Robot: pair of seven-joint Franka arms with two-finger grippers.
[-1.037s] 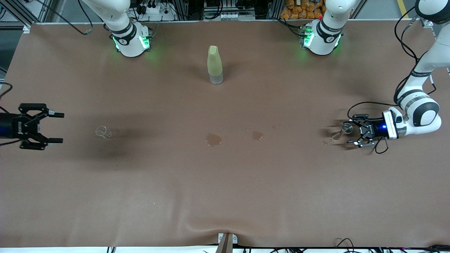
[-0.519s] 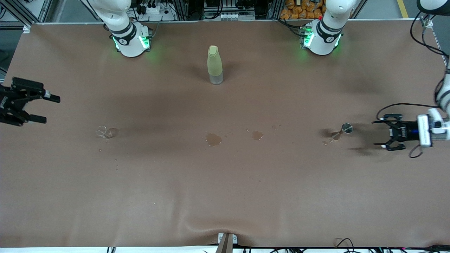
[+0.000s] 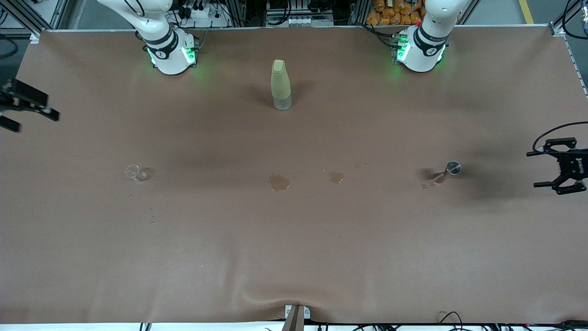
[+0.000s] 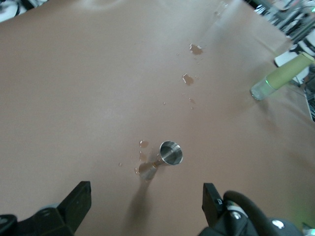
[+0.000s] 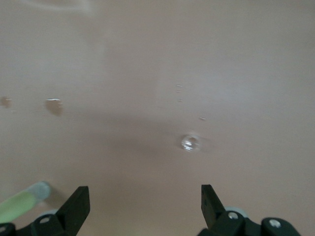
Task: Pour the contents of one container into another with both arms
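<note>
A small metal jigger [image 3: 449,170] stands on the brown table cover toward the left arm's end, with droplets beside it. My left gripper [image 3: 534,169] hovers open over the table's edge, apart from the jigger [image 4: 169,154], with nothing between its fingers [image 4: 78,202]. A small clear glass [image 3: 135,172] sits toward the right arm's end. My right gripper [image 3: 38,123] is open and empty over that end's edge, away from the glass [image 5: 189,142]. Both arms' bases [image 3: 171,51] stand along the table's back.
A tall yellow-green bottle [image 3: 280,84] with a clear bottom stands between the two bases. Two wet spills [image 3: 279,182] [image 3: 336,176] mark the table's middle, between glass and jigger. A metal bracket [image 3: 296,316] sits at the nearest table edge.
The left gripper has let go of the jigger and drawn back toward its table end. The right gripper has also pulled away from the glass, toward its own table end.
</note>
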